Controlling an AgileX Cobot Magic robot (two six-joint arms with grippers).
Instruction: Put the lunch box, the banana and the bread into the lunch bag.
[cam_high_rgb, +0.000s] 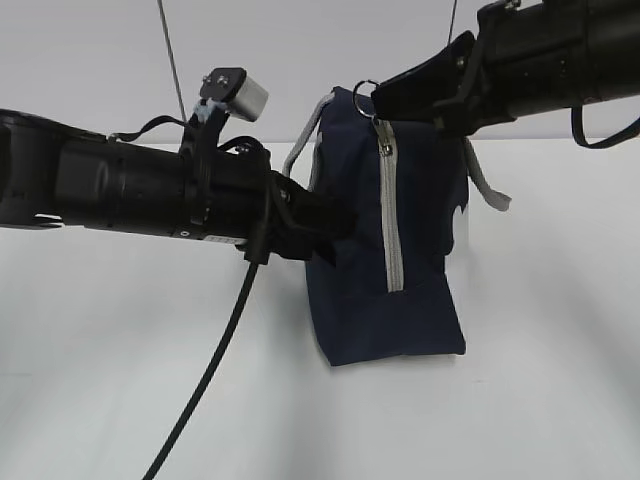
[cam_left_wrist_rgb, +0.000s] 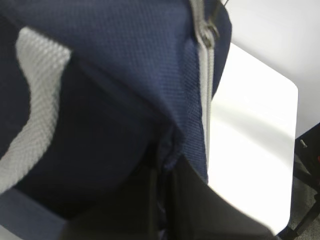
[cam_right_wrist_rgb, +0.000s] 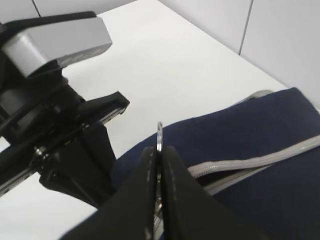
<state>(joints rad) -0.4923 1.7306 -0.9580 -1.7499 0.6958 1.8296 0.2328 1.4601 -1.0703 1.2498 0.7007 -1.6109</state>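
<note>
Navy-blue fabric lunch bag (cam_high_rgb: 395, 255) stands upright mid-bench on plain white bench (cam_high_rgb: 540, 400), pale wall behind. Left pincer (cam_left_wrist_rgb: 162, 187) clamped on bag's side fabric; right pincer (cam_right_wrist_rgb: 159, 172) closed on metal zip ring (cam_right_wrist_rgb: 159, 134).

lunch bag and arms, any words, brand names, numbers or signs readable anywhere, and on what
None can be read.
lunch bag: plain navy fabric, grey zipper, no print or label showing.
left gripper: black, small pale label with print too tiny to read; right gripper: plain black, no markings.
wrist camera housing: plain grey, no lettering visible.
</note>
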